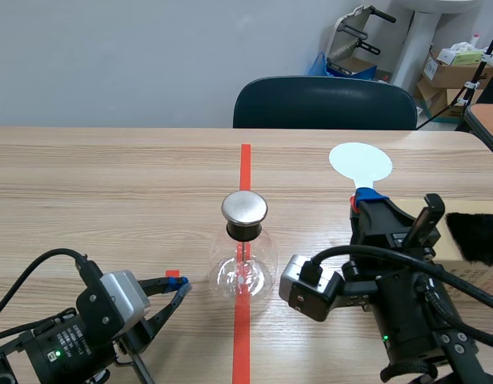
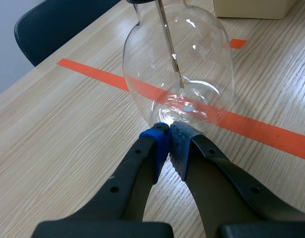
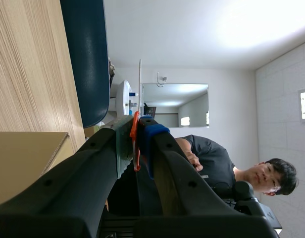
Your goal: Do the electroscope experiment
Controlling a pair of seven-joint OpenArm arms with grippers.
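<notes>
The electroscope (image 1: 244, 258) stands at frame centre on the tape (image 1: 245, 160). The right gripper (image 1: 365, 200) pinches a white paddle (image 1: 359, 162), well apart from the cap (image 1: 244, 208). The left gripper (image 1: 180, 285), pressed together on nothing, sits beside the flask's base. Bringing the paddle to the cap seems not yet done.

Electroscope (image 1: 244, 250) on table (image 1: 110, 184), chair (image 1: 325, 102) behind

The scene camera faced across the table (image 1: 110, 176) to a chair (image 1: 324, 102). The left wrist camera sat close behind the left gripper (image 2: 168, 136), facing the scene's flask (image 2: 192, 59). The right wrist camera, rolled sideways, faced that chair past the white disc (image 1: 359, 162).
</notes>
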